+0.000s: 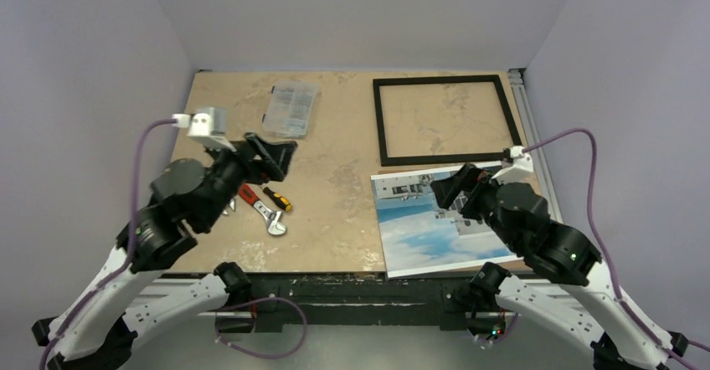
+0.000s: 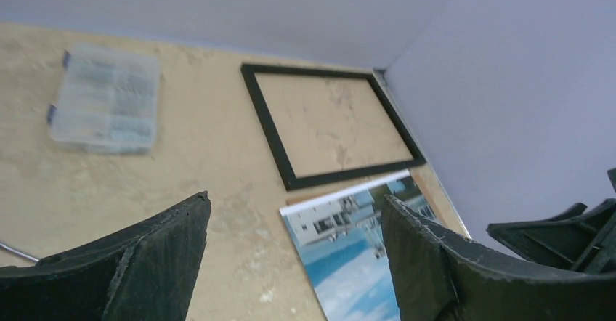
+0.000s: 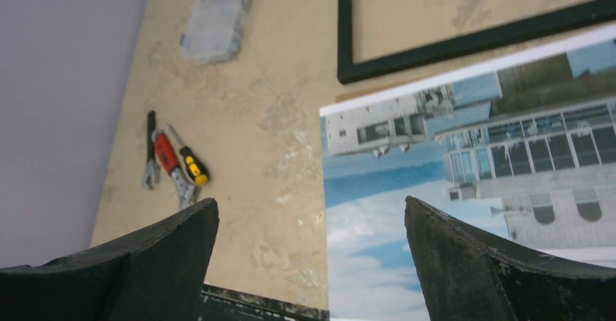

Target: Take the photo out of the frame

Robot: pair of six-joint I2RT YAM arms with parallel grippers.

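— Which arm do I use?
— The right: my right end effector (image 1: 452, 187) hangs wide open, empty, over the photo (image 1: 419, 228), which lies flat on the tabletop (image 1: 335, 219), long axis crosswise, just beside the empty frame (image 1: 444, 159).

I see a beige, marbled table (image 1: 335, 211) with the frame (image 1: 441, 79) lying flat at its far right, the tabletop showing through it. The photo (image 1: 419, 232) lies face up just nearer, at the front right edge. A clear parts box (image 1: 290, 110) sits far centre-left, and a red-handled wrench (image 1: 266, 215) and a yellow-black screwdriver (image 1: 279, 199) lie together near left.
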